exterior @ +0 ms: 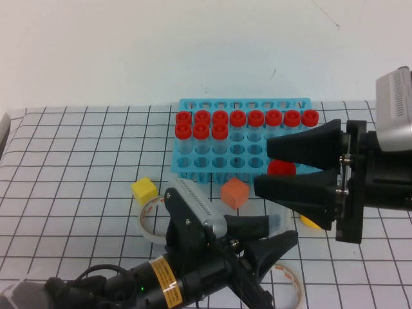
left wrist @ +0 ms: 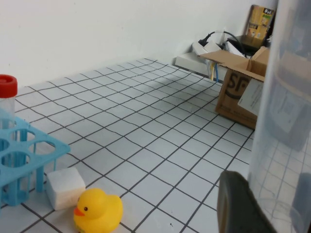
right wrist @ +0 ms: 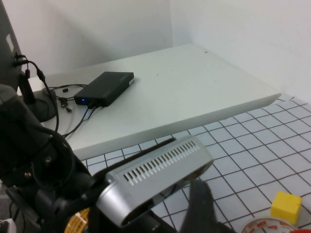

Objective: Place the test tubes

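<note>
1. Nearest the camera, my left pincer [exterior: 280,230] hangs low over the front of the desk [exterior: 64,161]. It is closed on a clear test tube [left wrist: 286,121], which fills one side of the left wrist view beside a dark finger [left wrist: 240,204].
2. My right pincer [exterior: 262,167] sits at the right front corner of the blue rack [exterior: 244,103], jaws spread wide. A red-capped tube [exterior: 281,168] stands between them; I cannot tell whether either jaw touches it.
3. The blue rack stands at the back edge of the desk. The racked tubes [exterior: 237,118] fill its back row with eight red caps, and three more stand at the left end of the next row.
4. Just in front of the rack lie a yellow cube [exterior: 144,190] and an orange cube [exterior: 234,192], with a tape ring [exterior: 151,215] beside the yellow one.
5. A yellow duck [left wrist: 98,209] and a white block [left wrist: 65,187] touch near the rack's corner.
</note>
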Controlling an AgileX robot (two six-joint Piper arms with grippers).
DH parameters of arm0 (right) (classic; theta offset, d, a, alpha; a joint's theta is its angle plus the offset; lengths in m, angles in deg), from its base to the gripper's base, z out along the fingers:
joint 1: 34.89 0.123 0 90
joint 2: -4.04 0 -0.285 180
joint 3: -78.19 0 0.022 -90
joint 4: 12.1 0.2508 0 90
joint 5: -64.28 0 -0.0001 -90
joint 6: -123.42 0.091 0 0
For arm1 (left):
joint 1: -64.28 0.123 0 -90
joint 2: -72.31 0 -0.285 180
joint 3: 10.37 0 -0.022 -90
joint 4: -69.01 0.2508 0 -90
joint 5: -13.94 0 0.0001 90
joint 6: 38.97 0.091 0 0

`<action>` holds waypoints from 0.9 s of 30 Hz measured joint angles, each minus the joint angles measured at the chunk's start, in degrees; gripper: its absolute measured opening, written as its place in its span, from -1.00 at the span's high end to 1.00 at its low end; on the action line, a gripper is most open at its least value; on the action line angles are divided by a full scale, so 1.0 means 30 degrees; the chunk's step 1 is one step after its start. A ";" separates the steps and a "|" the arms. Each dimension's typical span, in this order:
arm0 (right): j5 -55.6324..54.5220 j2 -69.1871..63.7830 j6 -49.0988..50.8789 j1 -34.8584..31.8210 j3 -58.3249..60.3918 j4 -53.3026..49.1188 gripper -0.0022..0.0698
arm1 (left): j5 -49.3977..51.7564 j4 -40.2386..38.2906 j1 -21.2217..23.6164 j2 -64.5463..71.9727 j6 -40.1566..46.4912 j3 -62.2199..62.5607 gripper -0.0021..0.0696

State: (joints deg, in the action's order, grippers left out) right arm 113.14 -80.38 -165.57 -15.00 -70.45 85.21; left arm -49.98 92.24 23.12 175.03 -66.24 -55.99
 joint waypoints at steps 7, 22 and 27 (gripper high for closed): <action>0.0000 -0.0075 0.0099 0.0000 0.0000 -0.0398 -0.08 | 0.0191 0.0265 -0.0030 0.0040 0.0000 0.0000 0.36; -0.1541 -0.0075 0.1053 0.0083 -0.0044 -0.0877 -0.63 | 0.0700 -0.0024 -0.0042 0.0040 -0.0074 0.0000 0.36; -0.2257 -0.0121 0.1096 0.0079 -0.0009 -0.1327 -0.80 | -0.0158 -0.0032 -0.0042 0.0040 -0.0074 0.0040 0.36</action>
State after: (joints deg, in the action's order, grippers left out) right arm 106.37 -80.74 -162.28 -14.76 -70.48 81.23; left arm -50.45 92.15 23.00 175.15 -66.46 -55.87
